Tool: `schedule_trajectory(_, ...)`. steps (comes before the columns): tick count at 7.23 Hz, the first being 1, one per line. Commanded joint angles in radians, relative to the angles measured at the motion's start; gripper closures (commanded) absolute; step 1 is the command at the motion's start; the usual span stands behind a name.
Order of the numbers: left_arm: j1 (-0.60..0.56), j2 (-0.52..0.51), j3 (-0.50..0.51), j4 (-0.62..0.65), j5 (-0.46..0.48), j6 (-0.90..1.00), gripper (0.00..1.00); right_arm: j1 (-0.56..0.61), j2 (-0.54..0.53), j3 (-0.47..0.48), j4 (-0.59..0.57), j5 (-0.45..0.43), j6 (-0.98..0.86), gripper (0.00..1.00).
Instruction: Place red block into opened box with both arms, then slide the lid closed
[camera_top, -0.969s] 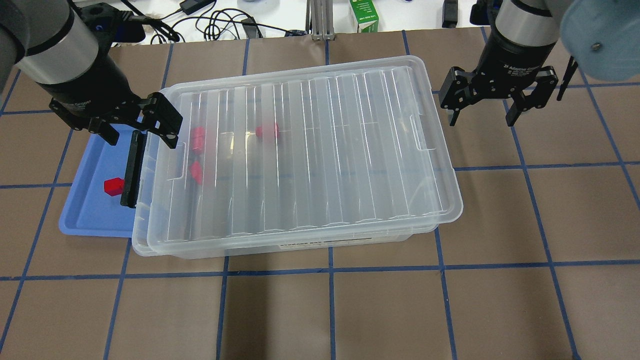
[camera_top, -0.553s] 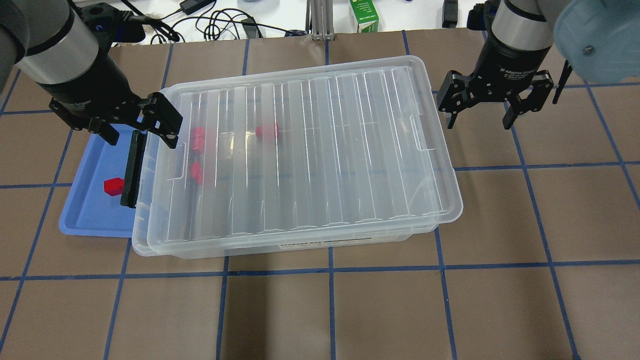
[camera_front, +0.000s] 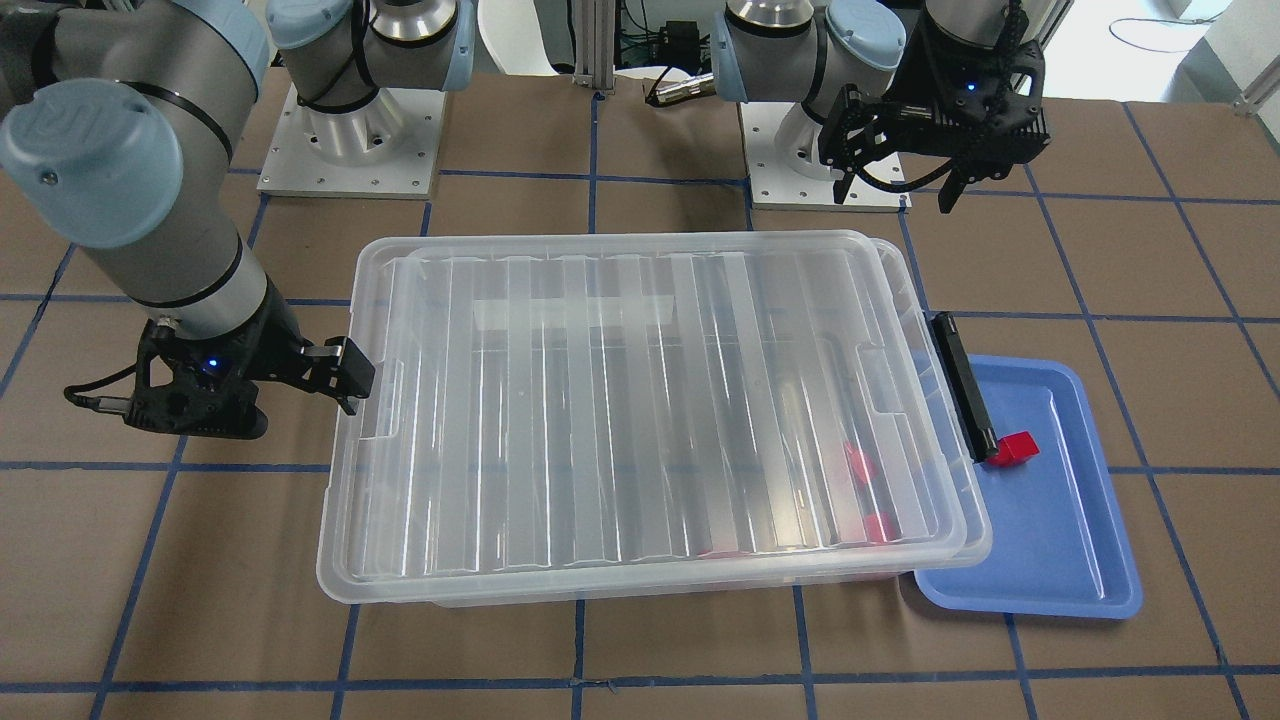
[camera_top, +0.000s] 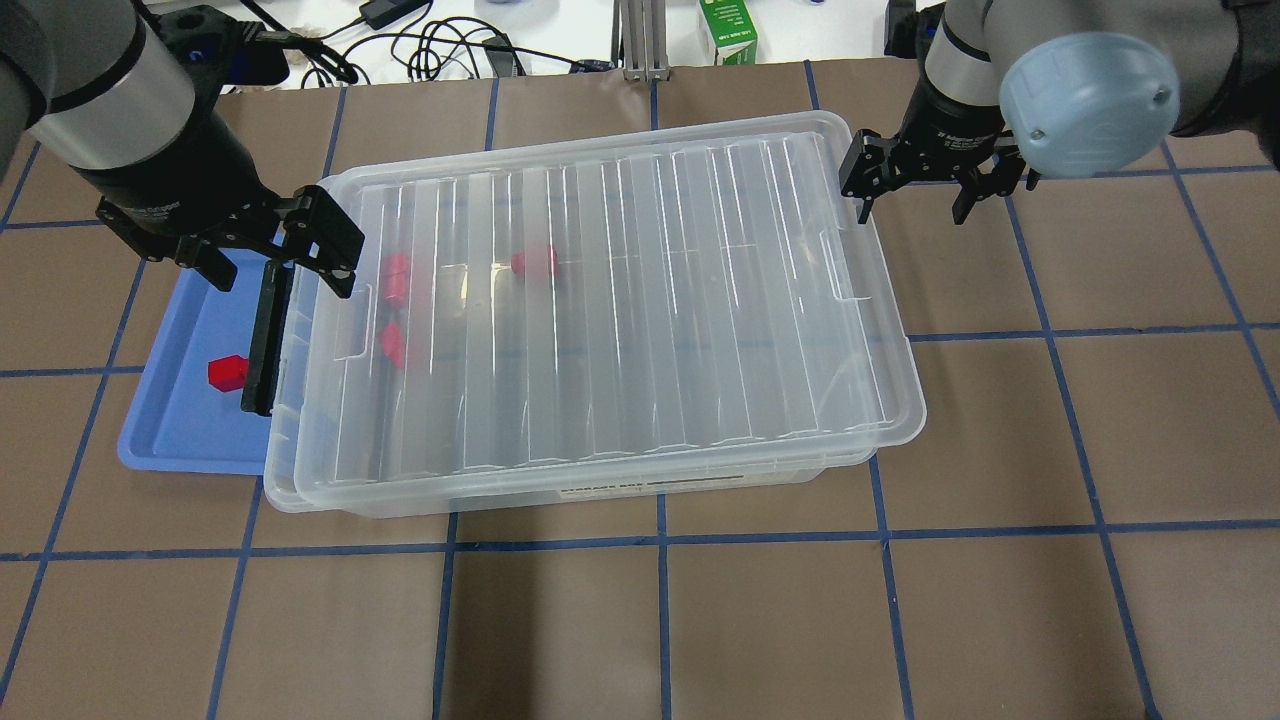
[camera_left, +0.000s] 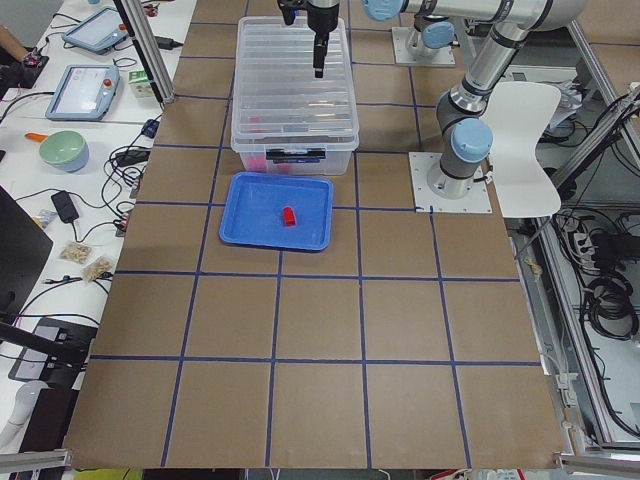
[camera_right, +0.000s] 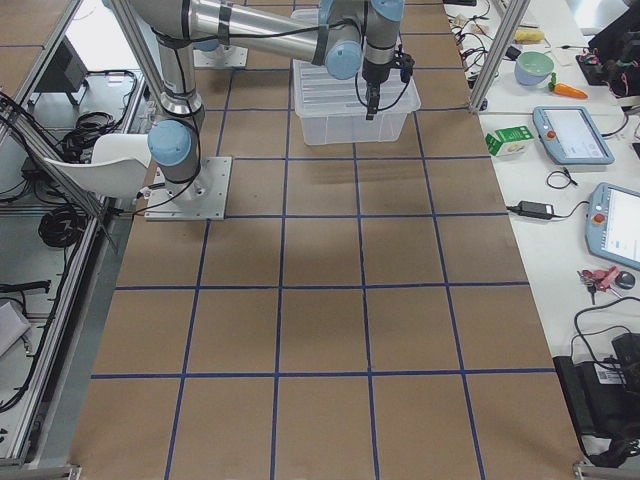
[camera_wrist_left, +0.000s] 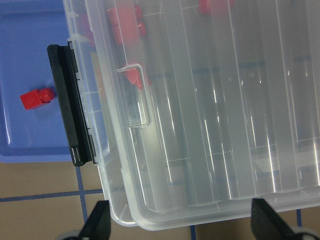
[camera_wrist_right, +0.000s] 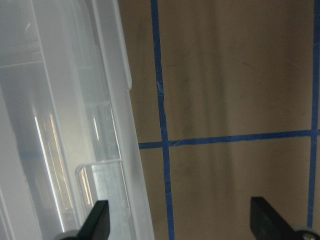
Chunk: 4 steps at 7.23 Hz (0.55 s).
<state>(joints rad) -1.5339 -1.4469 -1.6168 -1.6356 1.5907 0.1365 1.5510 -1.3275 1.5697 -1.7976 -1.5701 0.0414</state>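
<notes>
One red block (camera_top: 227, 372) lies on the blue tray (camera_top: 170, 430). Three more red blocks (camera_top: 397, 278) show blurred through the lid (camera_top: 640, 300). This ribbed clear lid covers nearly all of the box (camera_top: 283, 478), leaving a narrow strip at the end with the black handle (camera_top: 262, 335). My left gripper (camera_top: 270, 250) hangs open above that end, one finger over the lid's corner, the other over the tray. My right gripper (camera_top: 910, 195) is open beside the lid's opposite short end, near its far corner, holding nothing. In the right wrist view the lid's edge (camera_wrist_right: 117, 125) runs between the right gripper's fingers.
The tray sits partly under the box's handle end. Cables, a green carton (camera_top: 728, 35) and a metal post line the far table edge. Brown table with blue tape lines (camera_top: 660, 540) surrounds the box.
My right gripper has moved left and toward the far edge, closing in on the lid's far right corner. The left gripper, lid and blocks have stayed put.
</notes>
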Motion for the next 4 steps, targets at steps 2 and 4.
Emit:
schedule_trajectory(2,0.000,0.000,0.000,-0.001,0.000,0.000,0.00,0.009,0.030,0.016,-0.008,0.015,-0.040,0.00)
schedule_trajectory(4,0.000,0.000,0.000,-0.001,0.000,0.000,0.00,0.003,0.025,0.050,-0.008,0.012,-0.046,0.00)
